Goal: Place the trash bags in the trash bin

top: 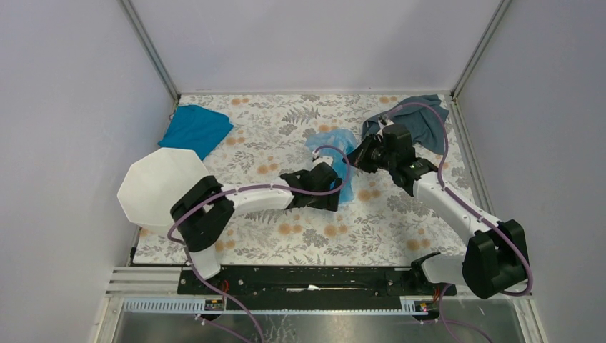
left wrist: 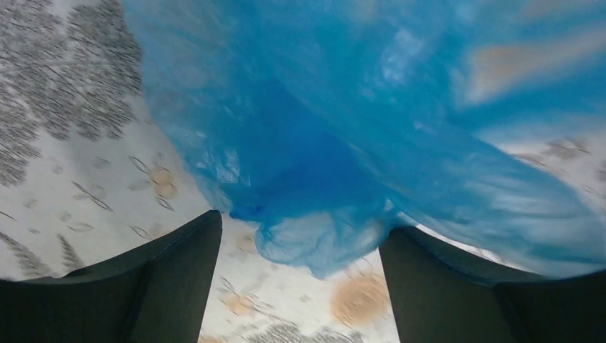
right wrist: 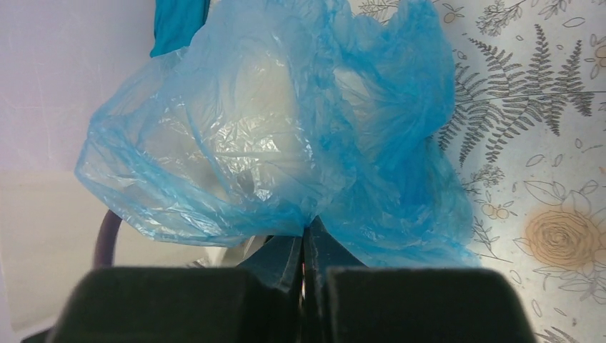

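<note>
I'm pinching the trash bag (top: pixel 330 141) mid-table with the right gripper (right wrist: pixel 306 236) clamped on a fold, well apart from the trash bin (top: pixel 161 186) at the left edge, and I'm holding the wide-open left gripper (left wrist: pixel 300 246) around its dangling bottom, ideally closing only once the film sits deep.

Crumpled blue bag (top: pixel 334 145) mid-table; white bin (top: pixel 159 184) left.

Three views, one shared trash bag (top: pixel 330 138).
Top camera looks down from behind me; both wrist cameras sit close, facing that bag past my own fingers (left wrist: pixel 164 286).
</note>
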